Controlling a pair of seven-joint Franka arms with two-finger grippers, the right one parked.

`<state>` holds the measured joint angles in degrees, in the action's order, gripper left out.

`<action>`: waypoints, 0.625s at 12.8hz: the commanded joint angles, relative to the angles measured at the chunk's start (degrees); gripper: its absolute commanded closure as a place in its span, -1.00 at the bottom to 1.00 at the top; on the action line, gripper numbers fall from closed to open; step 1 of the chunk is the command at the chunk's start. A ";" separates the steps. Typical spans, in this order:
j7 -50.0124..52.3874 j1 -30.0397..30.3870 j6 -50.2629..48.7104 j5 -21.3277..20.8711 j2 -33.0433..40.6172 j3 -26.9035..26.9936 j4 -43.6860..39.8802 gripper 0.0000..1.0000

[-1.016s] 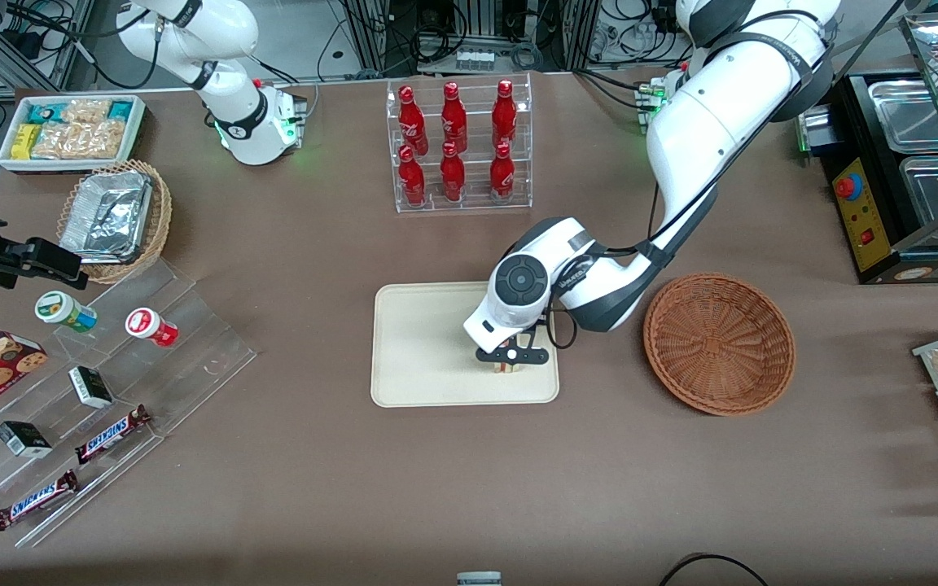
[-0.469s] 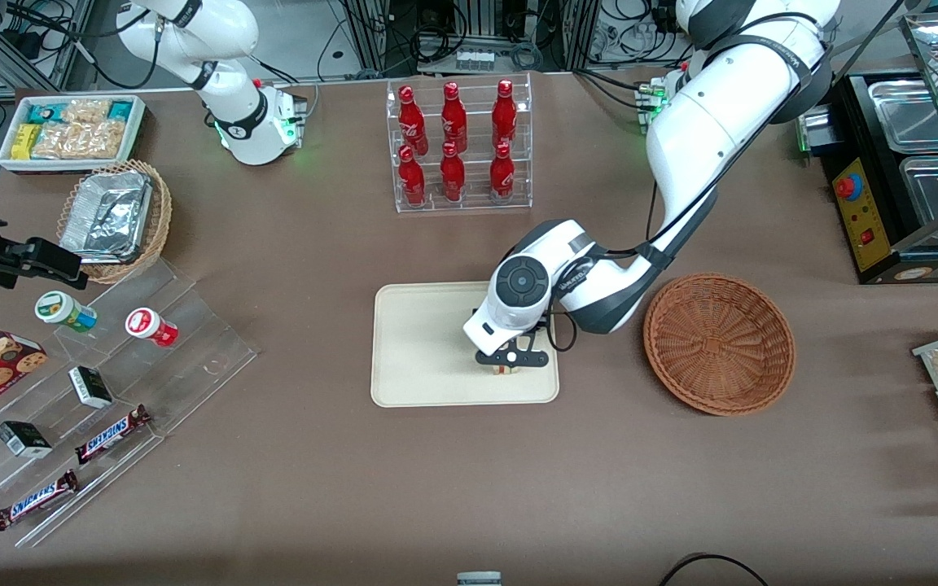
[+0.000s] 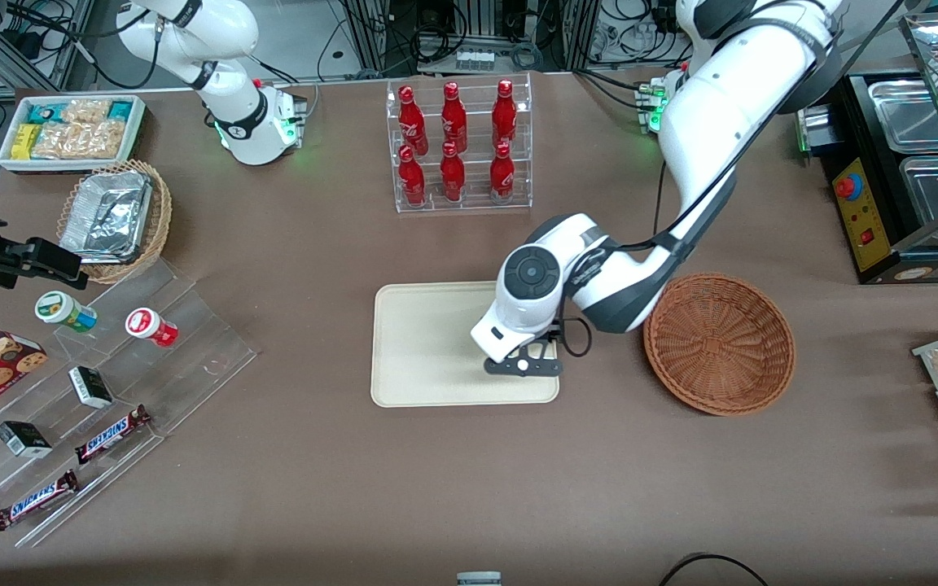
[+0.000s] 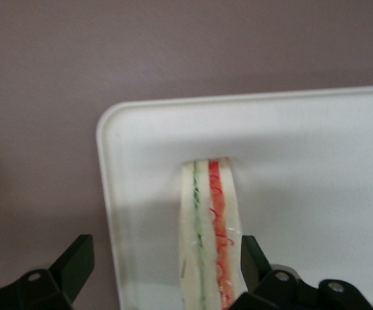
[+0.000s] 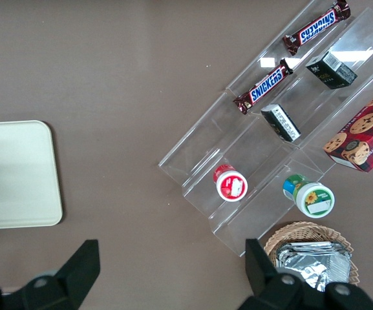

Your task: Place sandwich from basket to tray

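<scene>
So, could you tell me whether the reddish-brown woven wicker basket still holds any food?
No, the reddish-brown wicker basket shows only bare weave; the gripper hangs over the cream tray.

Even overhead light kept the front view bright and sharp, with a soft shadow beside the basket [image 3: 719, 343]. In the left wrist view the gripper [image 4: 163, 274] hung over the tray [image 4: 315, 129], spread wide; the sandwich [image 4: 210, 232] looked soft, the tray pale with glare.

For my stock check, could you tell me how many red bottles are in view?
6 red bottles stand in the clear rack, three per tier, farther from the camera than the gripper over the tray.
</scene>
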<state>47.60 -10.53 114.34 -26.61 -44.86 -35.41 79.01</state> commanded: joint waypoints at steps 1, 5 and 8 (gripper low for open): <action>-4.06 4.11 -4.63 -0.38 4.33 -0.18 0.80 -1.00; -6.81 8.59 -8.77 0.24 8.73 -0.01 0.97 -1.00; -7.08 10.35 -12.64 0.24 11.01 0.16 0.97 -1.00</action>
<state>40.87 -1.05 103.85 -26.62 -36.22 -35.34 78.94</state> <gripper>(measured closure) 0.000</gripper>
